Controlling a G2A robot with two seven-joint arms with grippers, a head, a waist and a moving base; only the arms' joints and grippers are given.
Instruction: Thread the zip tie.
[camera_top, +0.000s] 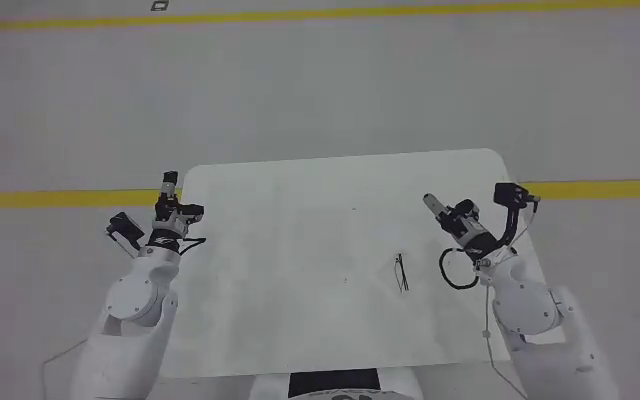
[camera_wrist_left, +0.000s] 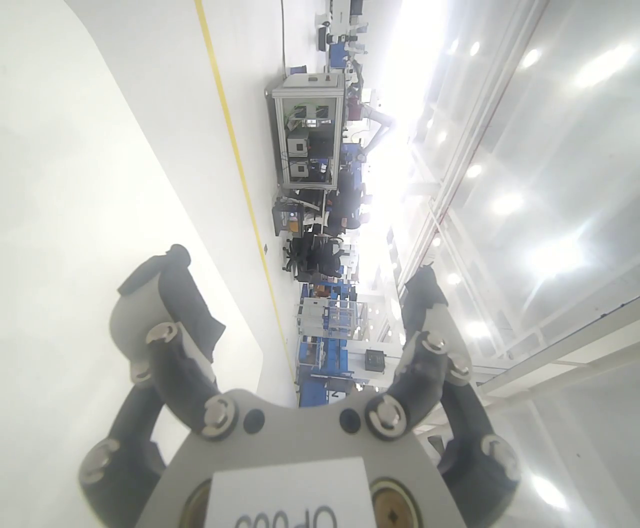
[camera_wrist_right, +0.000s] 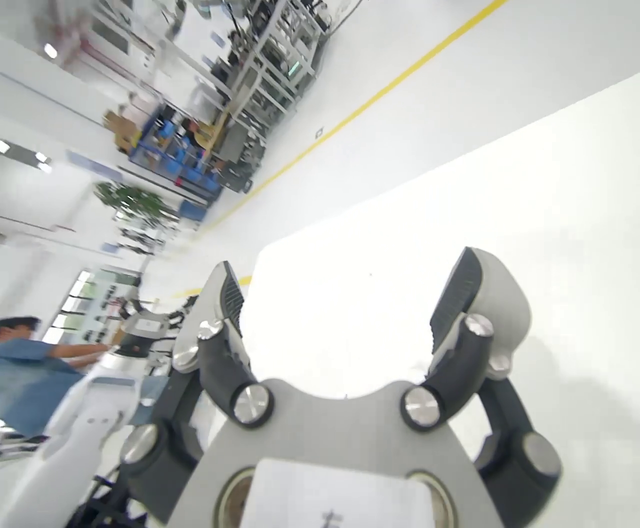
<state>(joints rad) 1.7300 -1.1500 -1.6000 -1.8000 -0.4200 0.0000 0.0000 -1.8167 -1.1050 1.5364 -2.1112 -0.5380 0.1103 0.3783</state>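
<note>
A: Where is the zip tie (camera_top: 402, 273) found?
B: It is laid on the desk (camera_top: 300, 220), at four o'clock from the middle.
A: And the jaws?
B: The left jaws are spread wide, nothing gripped, at the desk's ten o'clock corner. The right jaws, likewise spread and empty, are held at one o'clock of the tie.

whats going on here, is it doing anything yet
Nothing is being handled yet. The zip tie lies loose on the white table, nearer the right gripper, which hovers above the table. The left gripper is at the table's opposite edge. Both have their jaws open and empty, so threading has not begun.
</note>
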